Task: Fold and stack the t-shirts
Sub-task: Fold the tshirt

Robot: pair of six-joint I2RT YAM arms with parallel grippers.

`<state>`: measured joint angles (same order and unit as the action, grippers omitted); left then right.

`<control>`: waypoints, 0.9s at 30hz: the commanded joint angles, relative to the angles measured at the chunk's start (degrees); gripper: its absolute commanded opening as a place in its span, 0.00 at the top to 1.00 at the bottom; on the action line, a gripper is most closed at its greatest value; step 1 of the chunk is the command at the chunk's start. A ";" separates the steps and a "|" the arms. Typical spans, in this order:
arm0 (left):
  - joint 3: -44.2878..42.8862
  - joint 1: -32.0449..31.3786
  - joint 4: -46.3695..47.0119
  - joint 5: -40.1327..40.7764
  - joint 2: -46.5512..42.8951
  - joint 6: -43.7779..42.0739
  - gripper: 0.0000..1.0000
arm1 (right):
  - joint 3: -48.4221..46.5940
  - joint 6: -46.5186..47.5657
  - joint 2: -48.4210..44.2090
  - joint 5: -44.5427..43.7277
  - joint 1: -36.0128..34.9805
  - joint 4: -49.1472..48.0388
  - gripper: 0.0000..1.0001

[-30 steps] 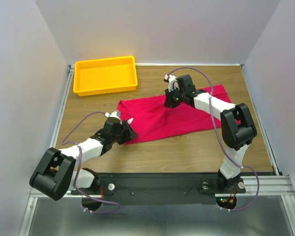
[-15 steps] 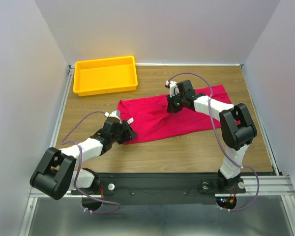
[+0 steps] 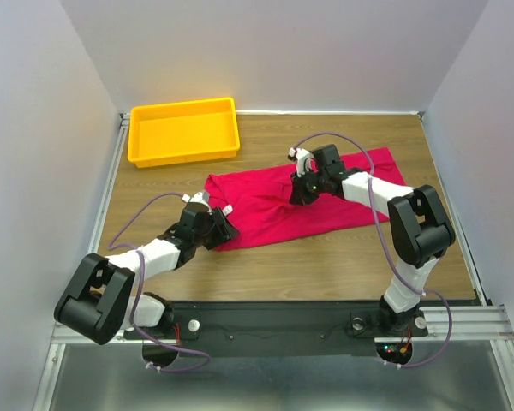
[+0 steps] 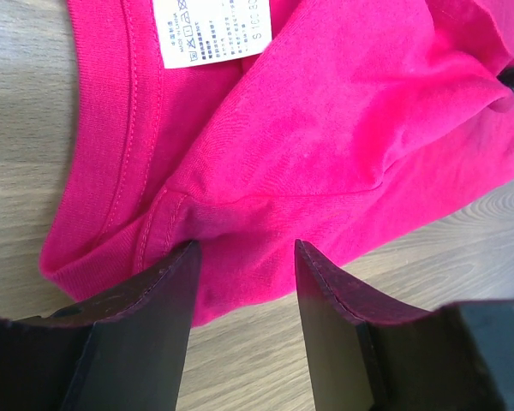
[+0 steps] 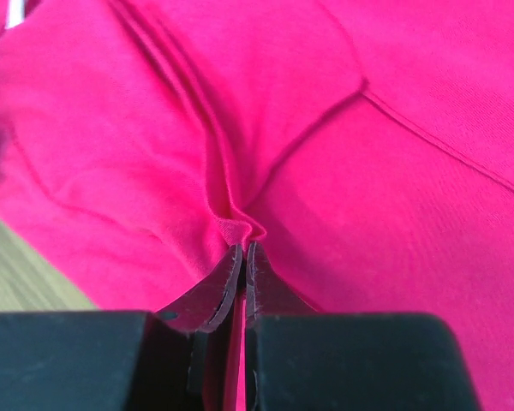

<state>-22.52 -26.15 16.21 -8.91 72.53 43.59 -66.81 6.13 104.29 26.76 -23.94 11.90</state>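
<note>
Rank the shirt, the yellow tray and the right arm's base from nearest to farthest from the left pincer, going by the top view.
1. The shirt: its near-left corner lies right at the left pincer.
2. The tray: far-left corner of the table.
3. The right arm's base: near-right edge.

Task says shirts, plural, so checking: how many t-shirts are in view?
1. A pink shirt lies spread across the middle of the table. Another could be hidden under it; I cannot tell.
</note>
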 commanded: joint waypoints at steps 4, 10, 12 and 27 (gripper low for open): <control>-1.03 0.58 -0.56 0.91 0.50 -1.58 0.41 | -0.61 6.25 -2.16 5.85 0.48 -0.65 0.99; -0.94 0.84 -0.39 0.65 0.85 -1.85 0.41 | -0.26 16.08 -3.83 8.65 0.30 4.70 0.99; -0.94 0.84 -0.39 0.38 1.12 -2.02 0.41 | 0.53 17.94 -5.14 9.88 0.48 5.24 0.99; -0.77 1.10 0.05 -0.15 1.65 -2.29 0.41 | -0.97 24.98 -5.77 11.83 -2.60 6.73 0.99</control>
<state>-22.52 -25.39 17.61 -9.91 73.41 42.87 -66.81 28.80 98.35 40.56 -25.80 17.87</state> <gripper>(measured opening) 0.589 0.064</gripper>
